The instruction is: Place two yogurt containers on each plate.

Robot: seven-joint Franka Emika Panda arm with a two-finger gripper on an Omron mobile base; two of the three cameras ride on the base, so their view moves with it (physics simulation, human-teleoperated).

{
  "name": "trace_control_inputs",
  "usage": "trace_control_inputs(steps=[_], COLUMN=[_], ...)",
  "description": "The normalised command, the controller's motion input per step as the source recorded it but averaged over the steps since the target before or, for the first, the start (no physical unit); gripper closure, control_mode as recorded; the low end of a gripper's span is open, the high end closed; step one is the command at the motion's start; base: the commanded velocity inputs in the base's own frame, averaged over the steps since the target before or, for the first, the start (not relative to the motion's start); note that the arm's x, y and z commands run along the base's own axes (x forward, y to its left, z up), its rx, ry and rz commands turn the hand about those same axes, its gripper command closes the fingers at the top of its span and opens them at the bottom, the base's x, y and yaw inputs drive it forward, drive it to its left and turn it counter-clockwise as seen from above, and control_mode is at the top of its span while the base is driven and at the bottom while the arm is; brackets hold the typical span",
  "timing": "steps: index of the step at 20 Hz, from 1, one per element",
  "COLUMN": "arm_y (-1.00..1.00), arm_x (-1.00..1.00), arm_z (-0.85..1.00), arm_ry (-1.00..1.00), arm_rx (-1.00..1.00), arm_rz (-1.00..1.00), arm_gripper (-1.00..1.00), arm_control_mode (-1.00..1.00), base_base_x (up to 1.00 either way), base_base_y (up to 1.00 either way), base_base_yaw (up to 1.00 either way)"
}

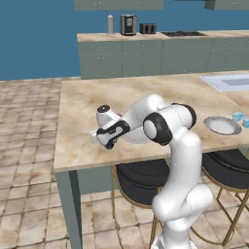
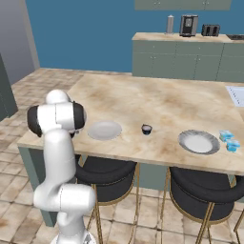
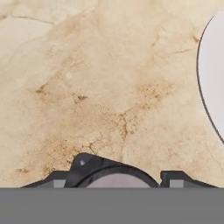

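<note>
Fingers: the tips rise at the bottom of the hand view with a dark, pale-topped yogurt cup clamped between them.
Gripper: gripper hangs over the marble counter, near its front edge.
Near plate: left plate lies just beside the gripper; its rim shows at the hand view's right edge.
Other dark cup: second dark cup stands on the counter between the plates.
Far plate: right plate is bare, with two light blue cups just beyond it.
</note>
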Motion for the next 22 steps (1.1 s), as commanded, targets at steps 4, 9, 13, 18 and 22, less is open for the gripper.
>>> trace_control_inputs(steps=[4,9,13,18,22], arm_y=[-0.47,-0.88,-1.00,-0.58,0.02], arm_x=[-0.15,-0.03,0.34,0.80,0.60], arm_z=[0.46,0.43,0.05,0.00,0.00], arm_ry=[-0.13,-0.14,0.00,0.00,0.09], arm_rx=[0.00,0.00,-0.01,-0.07,-0.11], arm_rz=[-0.04,-0.11,-0.17,-0.15,-0.06], arm_gripper=[1.00,1.00,1.00,1.00,-1.00], arm_control_mode=[-1.00,-1.00,-1.00,-1.00,-1.00], base_base_x=[0.00,0.00,0.00,0.00,0.00], base_base_y=[0.00,0.00,0.00,0.00,0.00], base_base_yaw=[0.00,0.00,0.00,0.00,0.00])
